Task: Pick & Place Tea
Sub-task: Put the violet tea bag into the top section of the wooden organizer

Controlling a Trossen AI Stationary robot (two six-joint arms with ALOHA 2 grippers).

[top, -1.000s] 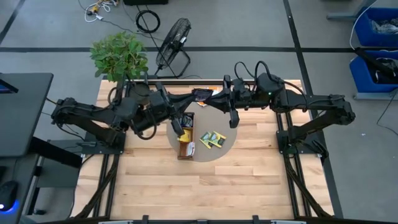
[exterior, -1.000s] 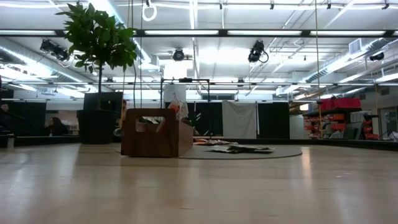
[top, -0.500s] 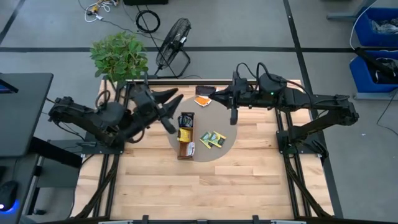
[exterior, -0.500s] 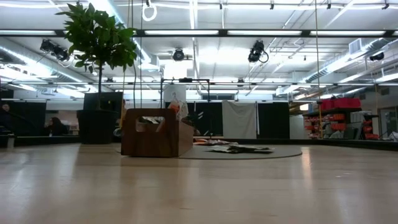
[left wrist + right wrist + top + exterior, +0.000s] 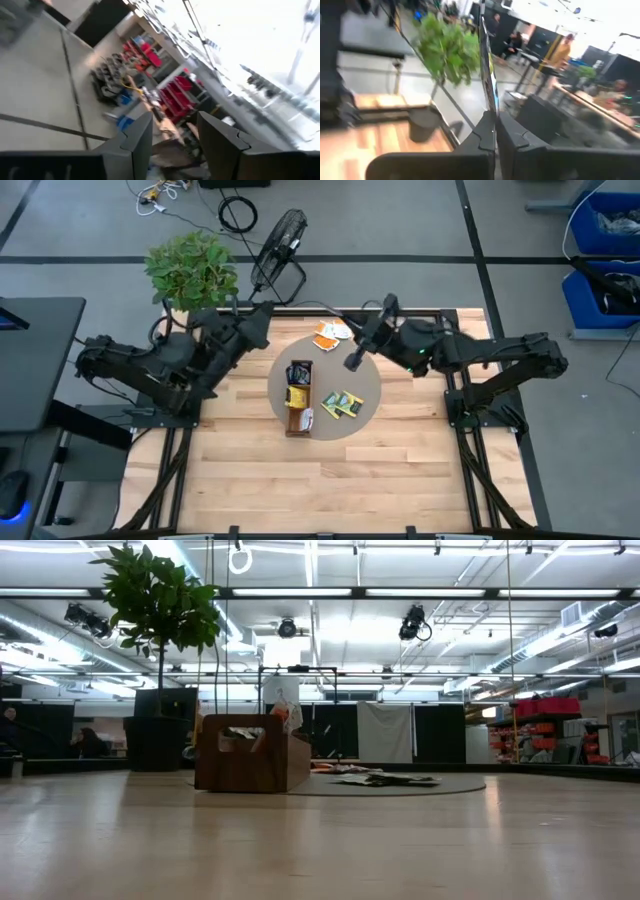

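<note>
My right gripper point(image 5: 350, 330) hangs level above the far rim of the round grey mat point(image 5: 325, 430), shut on a thin tea sachet point(image 5: 489, 70) that shows edge-on. My left gripper point(image 5: 262, 315) is raised over the table's far left and stands open point(image 5: 175, 125) with nothing between its fingers. The brown wooden tray point(image 5: 298, 398) stands on the mat with sachets inside. Yellow-green sachets point(image 5: 341, 405) lie flat on the mat to its right. Orange-and-white ones point(image 5: 328, 333) lie at the mat's far edge. My right gripper pinches one edge of the sachet point(image 5: 492, 112) between its two fingers point(image 5: 480, 142). The fingers are level and point toward the table's far left. The sachet sticks out past the fingertips, edge-on to the wrist camera, lifted clear of table and mat.
A potted plant point(image 5: 192, 268) stands at the table's far left corner, just beyond my left arm. A floor fan point(image 5: 278, 242) stands behind the table. The near half of the wooden table point(image 5: 320, 480) holds nothing that shows. In the low view the tray point(image 5: 250, 753) hides part of the mat.
My left gripper has opened, drawn back from above the tray toward the table's far left corner and rolled. My right gripper, shut throughout, has swung from pointing at the left arm to pointing far left, rolling and sinking slightly.
</note>
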